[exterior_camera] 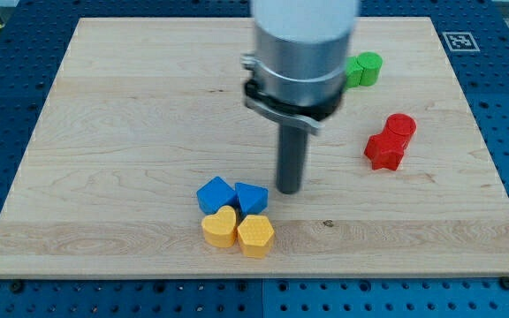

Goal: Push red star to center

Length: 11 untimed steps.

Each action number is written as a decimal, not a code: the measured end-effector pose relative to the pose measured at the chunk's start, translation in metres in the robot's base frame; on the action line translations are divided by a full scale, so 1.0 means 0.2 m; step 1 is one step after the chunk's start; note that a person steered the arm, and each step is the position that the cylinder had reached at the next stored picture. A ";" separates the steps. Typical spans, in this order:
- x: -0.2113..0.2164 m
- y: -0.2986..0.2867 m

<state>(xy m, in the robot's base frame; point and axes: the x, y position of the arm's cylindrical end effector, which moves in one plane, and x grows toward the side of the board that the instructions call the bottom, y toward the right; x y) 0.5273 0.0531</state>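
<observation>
One tip [289,189] rests just right of the blue blocks [233,196], far from the red star [384,151] (no pincer shows).

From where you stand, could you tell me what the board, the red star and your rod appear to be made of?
The board looks like pale, matt wood: grain lines run across it. The red star seems moulded plastic, evenly coloured with a slight sheen. My tip ends a dark rod, perhaps metal or hard plastic; its smooth surface leaves that open.
</observation>
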 end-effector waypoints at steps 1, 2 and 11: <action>0.00 0.36; -0.01 0.69; -0.47 -0.23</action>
